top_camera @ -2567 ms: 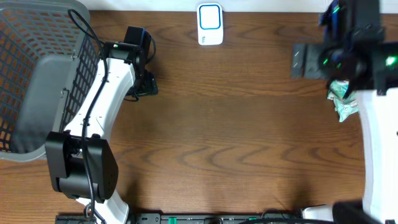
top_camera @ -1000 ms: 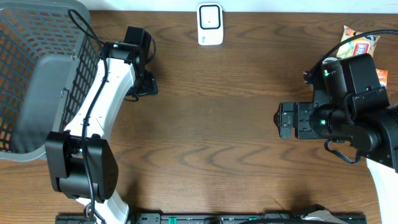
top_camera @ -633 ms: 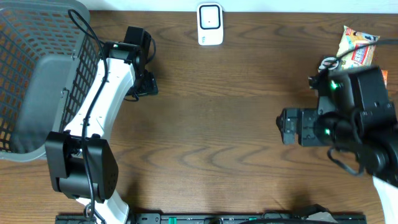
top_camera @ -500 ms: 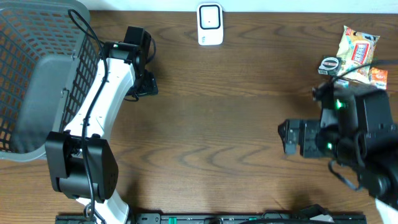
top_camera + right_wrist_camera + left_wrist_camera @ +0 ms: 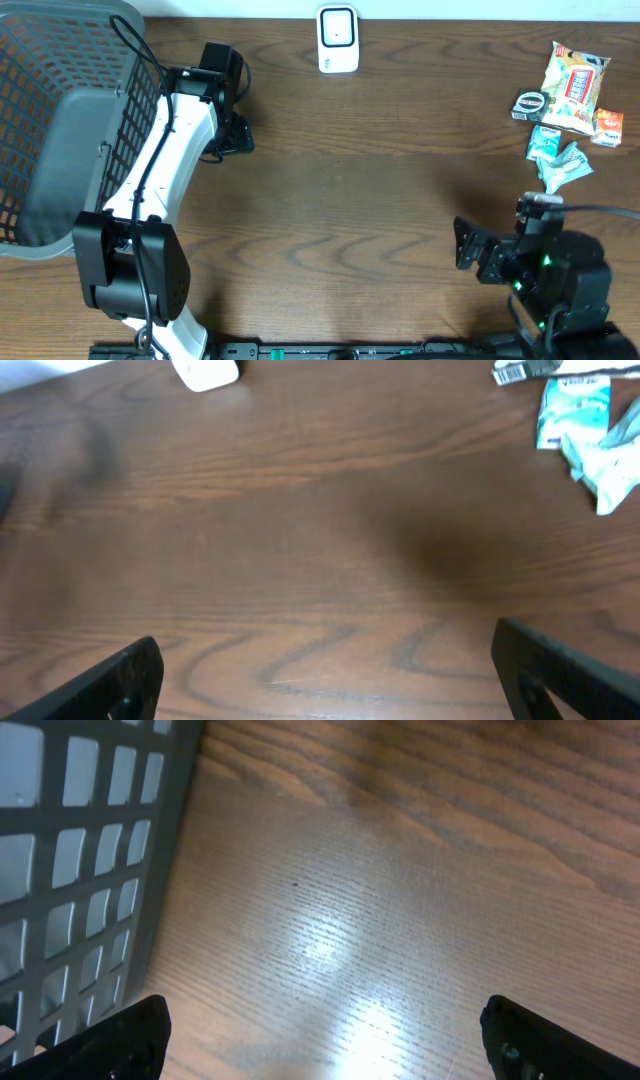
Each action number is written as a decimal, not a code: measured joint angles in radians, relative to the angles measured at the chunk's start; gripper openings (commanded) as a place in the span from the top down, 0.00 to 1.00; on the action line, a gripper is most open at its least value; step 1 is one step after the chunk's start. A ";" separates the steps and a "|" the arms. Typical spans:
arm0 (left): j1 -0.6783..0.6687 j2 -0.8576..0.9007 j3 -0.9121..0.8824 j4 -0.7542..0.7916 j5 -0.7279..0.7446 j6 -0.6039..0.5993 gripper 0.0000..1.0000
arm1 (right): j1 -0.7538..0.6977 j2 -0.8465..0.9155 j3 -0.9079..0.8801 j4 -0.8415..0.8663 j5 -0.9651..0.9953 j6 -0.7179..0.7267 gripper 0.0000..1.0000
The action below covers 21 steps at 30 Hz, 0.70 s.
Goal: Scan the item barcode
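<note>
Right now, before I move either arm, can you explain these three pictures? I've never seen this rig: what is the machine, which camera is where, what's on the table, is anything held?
You are driving two robot arms at a wooden table. The wide picture looks straight down: the left hand sits beside a grey mesh basket, the right hand is near the front right. The other two pictures come from a camera on each wrist; the dark shapes in their bottom corners are that hand's own fingers. Both hands are open and hold nothing. At the far edge stands a white and black device, probably the scanner. Far right lie a snack packet, teal wrappers, a small orange packet and a small dark box with a round label.
</note>
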 measured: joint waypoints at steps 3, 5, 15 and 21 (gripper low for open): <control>0.000 0.000 0.000 0.000 0.000 0.000 0.03 | 0.000 -0.072 -0.109 0.089 -0.002 0.000 0.01; 0.000 0.000 0.000 0.000 0.000 0.000 0.02 | 0.000 -0.106 -0.171 0.145 -0.006 0.000 0.01; 0.000 0.000 0.000 0.001 0.000 0.000 0.02 | -0.002 -0.235 -0.468 0.533 -0.060 -0.034 0.01; 0.000 0.000 0.000 0.001 0.000 0.000 0.02 | -0.002 -0.311 -0.553 0.645 -0.100 -0.080 0.01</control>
